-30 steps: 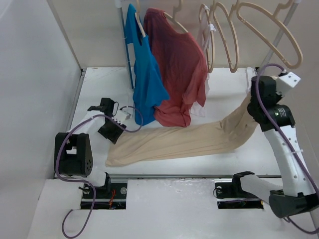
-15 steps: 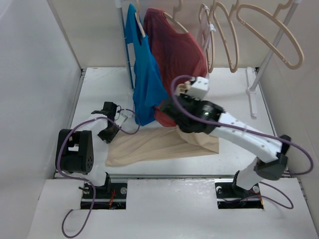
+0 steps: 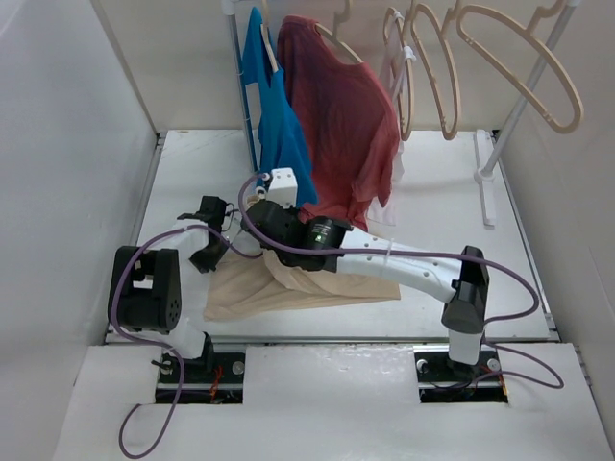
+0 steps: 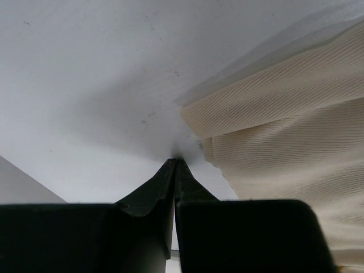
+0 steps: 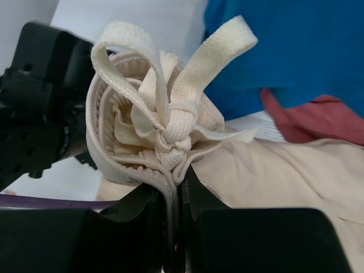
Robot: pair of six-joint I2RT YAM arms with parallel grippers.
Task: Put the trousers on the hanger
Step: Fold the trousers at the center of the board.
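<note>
The beige trousers (image 3: 322, 284) lie folded over on the white table. My right arm reaches far to the left, and my right gripper (image 3: 258, 236) is shut on their bunched waistband. In the right wrist view the waistband and its knotted drawstring (image 5: 170, 133) stick up from between the closed fingers of that gripper (image 5: 177, 183). My left gripper (image 3: 206, 257) sits at the trousers' left end. In the left wrist view it (image 4: 174, 161) is shut with nothing in it, tips on bare table just left of the ribbed cloth (image 4: 284, 125). An empty tan hanger (image 3: 567, 96) hangs at the back right.
A blue T-shirt (image 3: 279, 144) and a red T-shirt (image 3: 341, 134) hang on the rack just behind my right wrist. A small white garment (image 3: 392, 67) and more empty hangers (image 3: 432, 67) hang further right. The white rack pole (image 3: 509, 115) stands at the right. Walls close both sides.
My right arm swept from the far right to the left, carrying the waistband and folding the trousers over themselves. My left gripper closed beside the trousers' left end.
</note>
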